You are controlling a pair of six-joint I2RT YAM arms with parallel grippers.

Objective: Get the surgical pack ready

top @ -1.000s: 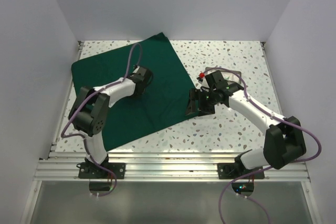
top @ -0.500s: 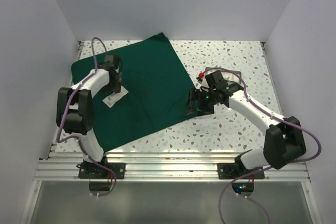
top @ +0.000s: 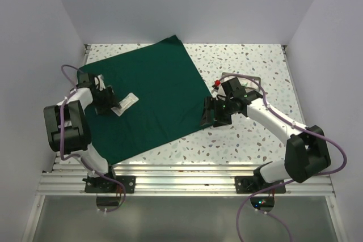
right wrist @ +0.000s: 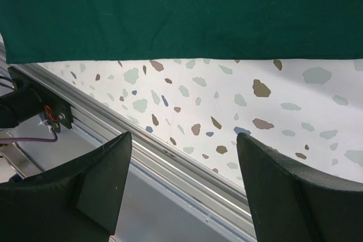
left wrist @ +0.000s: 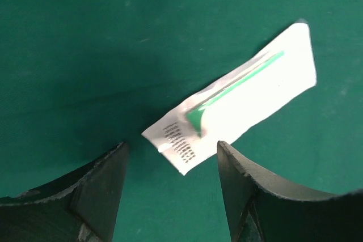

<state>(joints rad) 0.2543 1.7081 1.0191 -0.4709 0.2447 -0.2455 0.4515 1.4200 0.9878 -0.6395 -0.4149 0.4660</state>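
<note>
As left tool (left wrist: 171,157) gapes, packet (left wrist: 238,100) lies on drape (left wrist: 85,38).

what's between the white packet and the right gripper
Only bare green drape; in the top view nothing else lies between the white packet and the right gripper, which hangs at the drape's edge.

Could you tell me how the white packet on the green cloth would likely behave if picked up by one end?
The white packet looks thin and flat, so it is probably very light and would likely droop when held by one end. Lying flush on the green drape, it may be hard to pinch without catching cloth.
</note>
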